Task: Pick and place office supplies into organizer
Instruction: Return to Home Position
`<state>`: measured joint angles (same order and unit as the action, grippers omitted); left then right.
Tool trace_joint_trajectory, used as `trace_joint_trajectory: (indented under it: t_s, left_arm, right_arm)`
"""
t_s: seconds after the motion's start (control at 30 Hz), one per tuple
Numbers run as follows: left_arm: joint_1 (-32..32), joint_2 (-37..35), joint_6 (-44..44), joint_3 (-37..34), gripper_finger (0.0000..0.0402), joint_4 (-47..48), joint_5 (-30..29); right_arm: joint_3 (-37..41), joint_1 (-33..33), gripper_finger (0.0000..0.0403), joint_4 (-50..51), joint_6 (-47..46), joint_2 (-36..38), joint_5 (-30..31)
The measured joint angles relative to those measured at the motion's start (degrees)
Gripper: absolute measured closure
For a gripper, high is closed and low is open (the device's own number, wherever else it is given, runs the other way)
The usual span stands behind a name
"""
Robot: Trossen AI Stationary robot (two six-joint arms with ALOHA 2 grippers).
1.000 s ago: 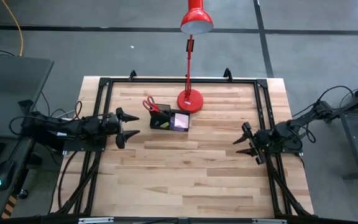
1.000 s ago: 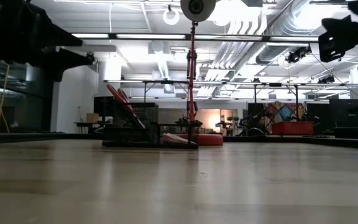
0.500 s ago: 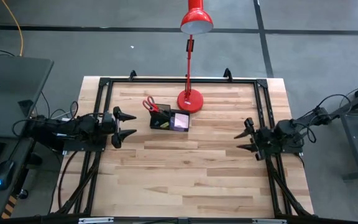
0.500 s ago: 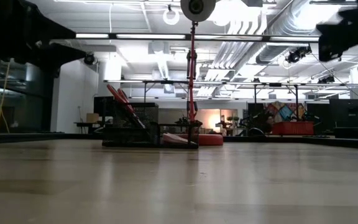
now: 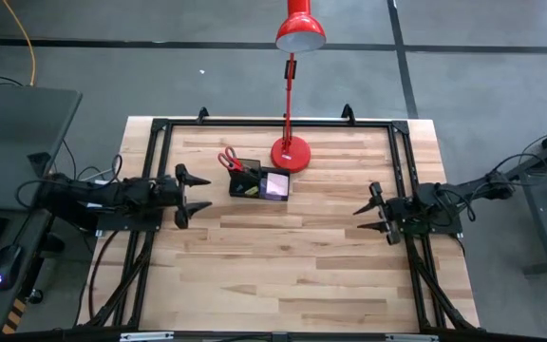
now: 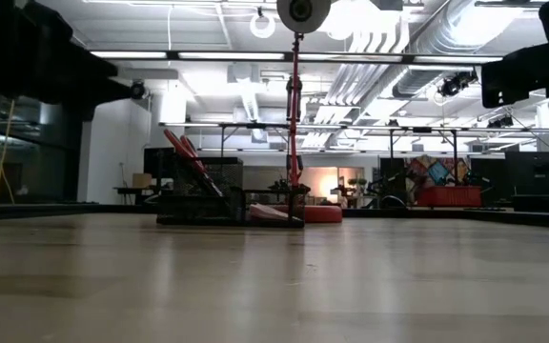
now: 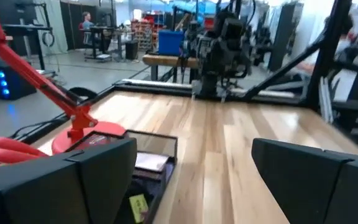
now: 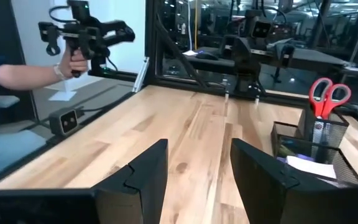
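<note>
high view, clock centred on the light wooden plank table (image 5: 292,266), 6 o'clock nearest.
- left gripper (image 5: 206,193) is seen at 9 o'clock above the boards, fingers spread wide, nothing held.
- right gripper (image 5: 359,220) is seen at 3 o'clock, fingers parted, nothing held.
- small black mesh two-compartment organizer (image 5: 239,191) is set at about 11 o'clock, well apart from both grippers.
- red-handled scissors (image 5: 229,160) are stood in its 9 o'clock compartment, handles up.
- pale pink square sticky-note pad (image 5: 275,184) is laid in the 3 o'clock compartment.
- small yellow block (image 7: 137,206) is noted inside the organizer in the left wrist view; which compartment cannot be told.
- red metal desk lamp (image 5: 291,152) is stood on its round base just beside the organizer, at 12 o'clock.
</note>
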<state>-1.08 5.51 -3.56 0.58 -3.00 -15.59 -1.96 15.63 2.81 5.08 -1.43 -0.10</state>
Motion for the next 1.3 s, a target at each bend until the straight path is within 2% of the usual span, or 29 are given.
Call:
trace_joint_trajectory:
  t_s: [0.43,1.3]
  left_arm:
    - [-0.04,10.48,-5.74,0.0,0.0089,0.01,0.81]
    - [-0.04,11.02,-5.74,0.0,0.0089,-0.03,0.79]
  right_arm:
    - [0.0,-0.28,0.0236,0.0,-2.05,-0.79,0.03]
    - [0.02,-0.28,0.0236,-0.02,-2.07,-0.79,0.05]
